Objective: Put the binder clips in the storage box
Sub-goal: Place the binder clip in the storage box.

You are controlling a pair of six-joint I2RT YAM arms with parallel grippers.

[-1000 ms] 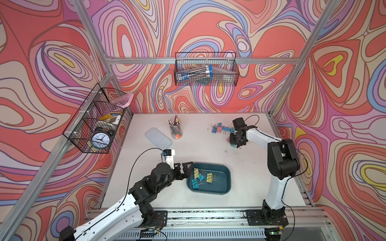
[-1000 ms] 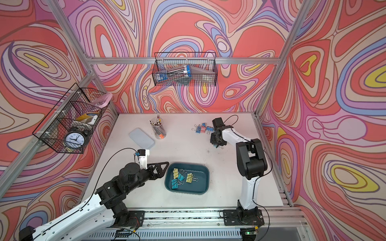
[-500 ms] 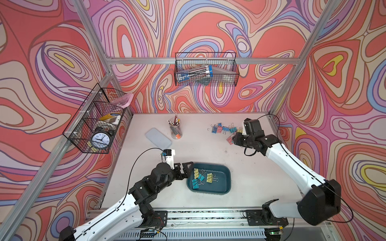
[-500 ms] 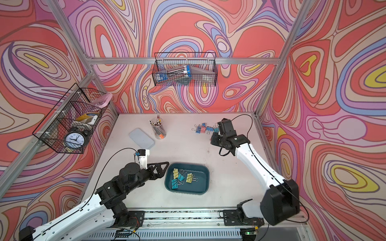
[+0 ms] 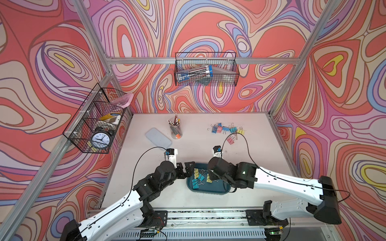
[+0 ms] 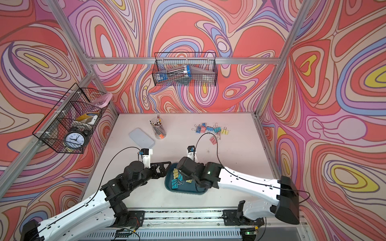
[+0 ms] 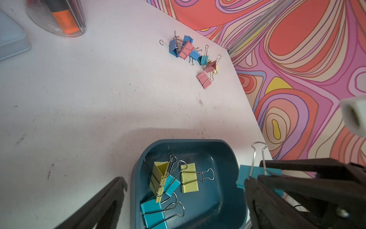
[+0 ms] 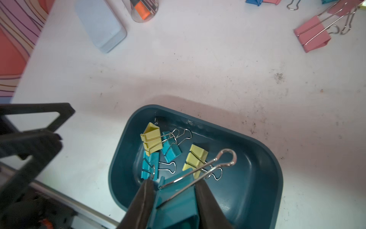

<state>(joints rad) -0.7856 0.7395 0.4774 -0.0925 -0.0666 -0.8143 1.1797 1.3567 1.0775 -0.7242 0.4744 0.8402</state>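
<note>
Right arm back from the far pile, teal clip over the box

Since a second ago my right gripper has swung from the loose binder clips at the table's far side to above the storage box. Its jaws are clamped on a teal binder clip. Four more – two yellow, two teal – lie inside the box. My left gripper hangs just beside the box's left end, jaws spread wide.

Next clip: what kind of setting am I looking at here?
Probably a robot test booth staged as a desk, not a real office: swirl-printed wall panels on an aluminium frame, two white-and-black robot arms on a front rail, and stationery: a clear plastic pen cup, a black wire mesh basket.
</note>
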